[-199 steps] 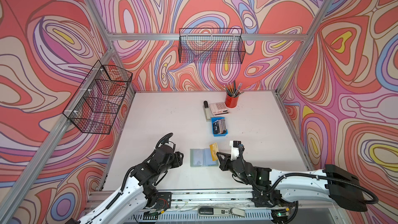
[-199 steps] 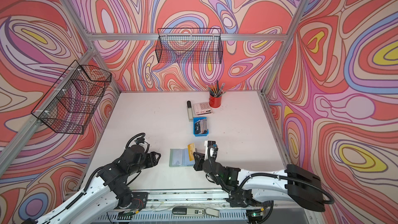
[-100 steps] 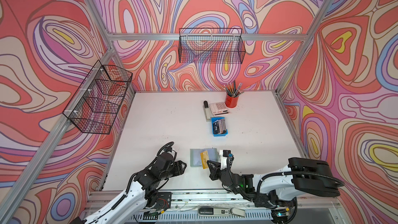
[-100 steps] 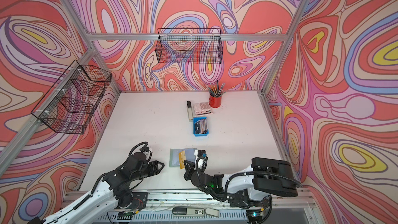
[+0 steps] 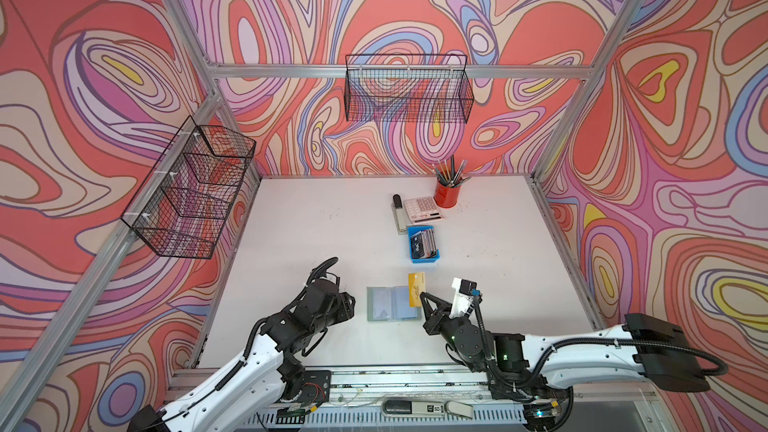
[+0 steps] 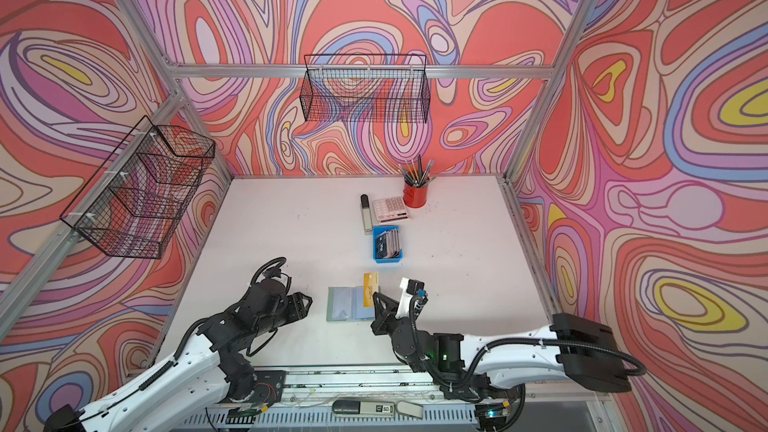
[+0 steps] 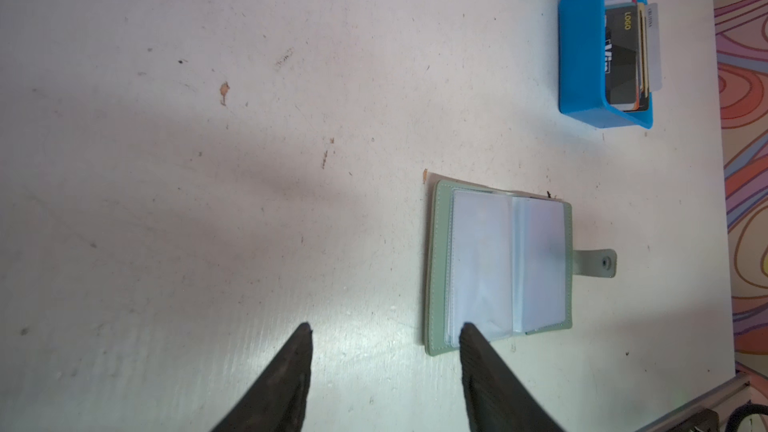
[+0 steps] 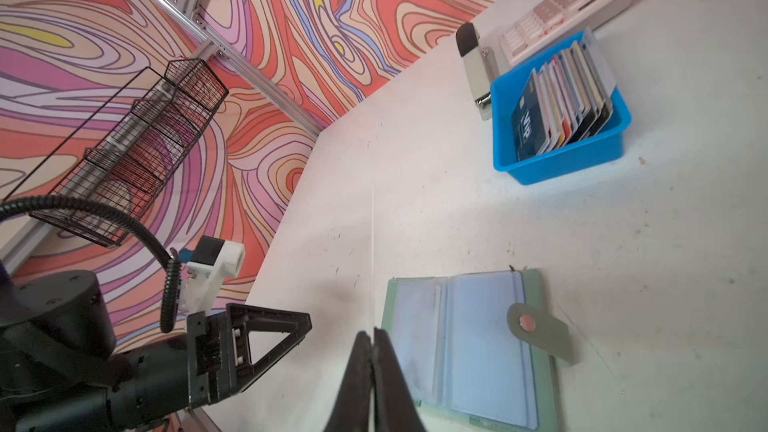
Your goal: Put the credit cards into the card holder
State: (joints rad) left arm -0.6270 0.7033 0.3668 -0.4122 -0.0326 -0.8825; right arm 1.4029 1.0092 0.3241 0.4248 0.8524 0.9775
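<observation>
The space is enclosed by walls (image 5: 374, 14) printed with swirling bands of red, pink, lilac, blue and yellow, set in an aluminium frame (image 5: 399, 71). A black wire basket (image 5: 409, 93) is hung on the back wall and a tiered wire basket (image 5: 191, 193) on the left. The white tabletop (image 5: 324, 222) is evenly lit — scuffed and speckled.

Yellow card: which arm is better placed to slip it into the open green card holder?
Right: the right pincer is shut on the yellow card, by the open card holder. The left pincer is open, holding nothing.
</observation>
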